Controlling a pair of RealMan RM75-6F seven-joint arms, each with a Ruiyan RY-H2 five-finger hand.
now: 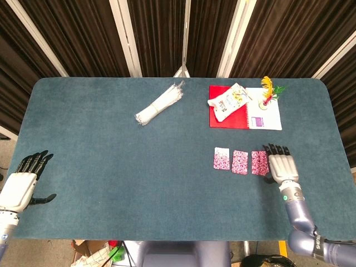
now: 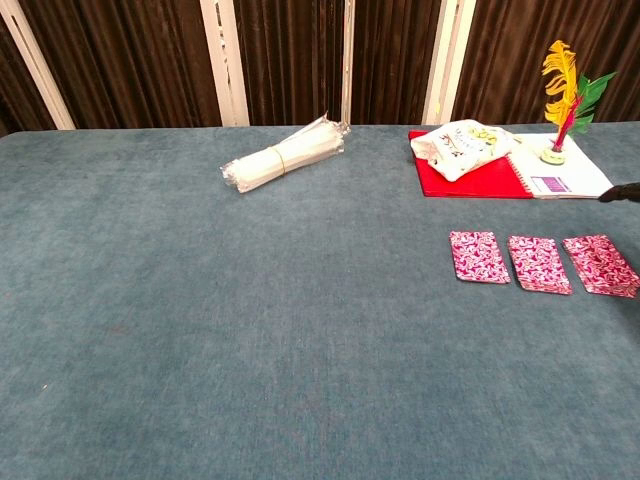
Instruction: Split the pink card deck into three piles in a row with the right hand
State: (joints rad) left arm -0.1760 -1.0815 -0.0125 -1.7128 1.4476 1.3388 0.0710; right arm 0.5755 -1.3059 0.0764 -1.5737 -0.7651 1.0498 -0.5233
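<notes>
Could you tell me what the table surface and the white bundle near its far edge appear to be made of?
The table surface looks like teal felt or short-pile fabric: matte, faintly mottled, no glare. The white bundle seems to be thin white sticks or straws in clear, glossy plastic wrap, judging by the shiny crinkled ends; the exact contents are unclear.

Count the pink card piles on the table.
3, in a row: left pile, middle pile, right pile beside the right hand. None look hidden.

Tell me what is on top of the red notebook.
A white printed snack bag lies on the red notebook, covering its upper left part. Beside it lies a white sheet. What the bag covers cannot be seen.
</notes>
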